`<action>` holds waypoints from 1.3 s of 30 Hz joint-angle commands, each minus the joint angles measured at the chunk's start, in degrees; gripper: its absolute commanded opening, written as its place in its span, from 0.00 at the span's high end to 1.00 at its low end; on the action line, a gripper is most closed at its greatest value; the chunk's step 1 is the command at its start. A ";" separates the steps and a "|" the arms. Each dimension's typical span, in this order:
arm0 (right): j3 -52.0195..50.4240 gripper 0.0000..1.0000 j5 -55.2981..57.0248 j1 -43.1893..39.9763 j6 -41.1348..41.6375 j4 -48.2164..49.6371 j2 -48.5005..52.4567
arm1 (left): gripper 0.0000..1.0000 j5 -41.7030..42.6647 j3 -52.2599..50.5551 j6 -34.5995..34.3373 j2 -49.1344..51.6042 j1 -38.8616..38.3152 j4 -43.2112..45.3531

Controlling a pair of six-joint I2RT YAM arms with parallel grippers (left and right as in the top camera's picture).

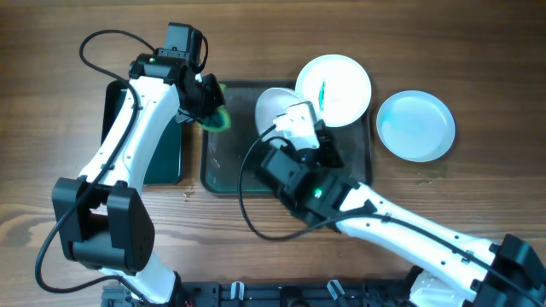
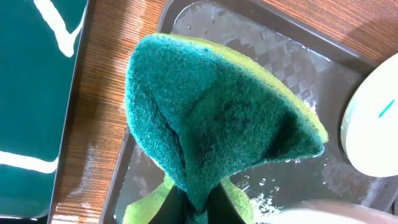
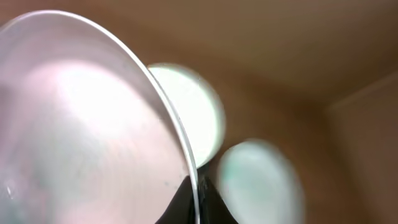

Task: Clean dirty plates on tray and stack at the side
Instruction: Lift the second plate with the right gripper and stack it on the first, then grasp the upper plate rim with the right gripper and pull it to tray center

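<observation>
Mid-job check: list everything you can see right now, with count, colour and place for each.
smeared plate: one, white with a green-teal streak, at the tray's far right corner, overlapping its rim
held plate: one, white, tilted above the tray, clamped at its edge
plain plate: one, pale blue, on the table right of the tray
tray: one, dark grey-green, mid-table, wet
small tray: one, dark green, left of the tray, partly under the left arm
sponge: one, green over yellow, held above the tray's left edge
table: one, brown wood
left tool: shut on the sponge
right tool: shut on the held plate
</observation>
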 commanded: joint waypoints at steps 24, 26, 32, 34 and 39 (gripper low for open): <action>-4.72 0.96 -51.01 -75.60 5.70 -3.82 2.64 | 0.96 0.66 0.48 1.14 -0.37 -0.09 0.13; -4.72 0.96 -51.80 -75.58 5.53 -1.60 6.23 | 0.96 0.66 0.48 1.14 -0.37 -0.09 0.15; -4.66 0.79 -58.45 -74.07 0.92 1.22 11.78 | 0.96 0.66 0.48 1.14 -0.37 -0.09 0.13; -3.48 0.75 -59.32 -74.03 0.90 -0.33 11.08 | 0.96 0.66 0.48 1.14 -0.37 -0.09 0.13; 6.16 0.71 -63.52 -73.20 -1.70 -9.77 7.21 | 0.96 0.66 0.48 1.14 -0.37 -0.09 0.17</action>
